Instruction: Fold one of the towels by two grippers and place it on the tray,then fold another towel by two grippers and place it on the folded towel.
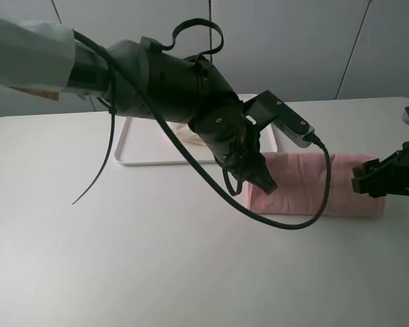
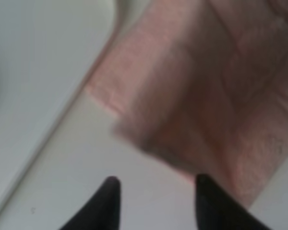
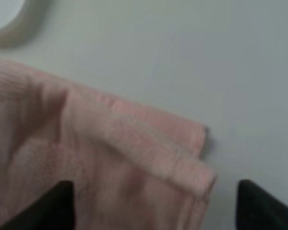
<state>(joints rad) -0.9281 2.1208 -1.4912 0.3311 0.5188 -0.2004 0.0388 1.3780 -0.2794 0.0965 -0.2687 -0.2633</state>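
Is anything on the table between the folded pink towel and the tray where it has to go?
Nothing visible lies between the pink towel and the white tray. The left arm hangs over the tray's right part, hiding most of the cream towel on it.

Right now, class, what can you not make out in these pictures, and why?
Cream towel: exterior high view, left arm hides most of it.
Tray: same view, much of it behind that arm.
Pink towel: left wrist view, blurred; pattern unreadable.
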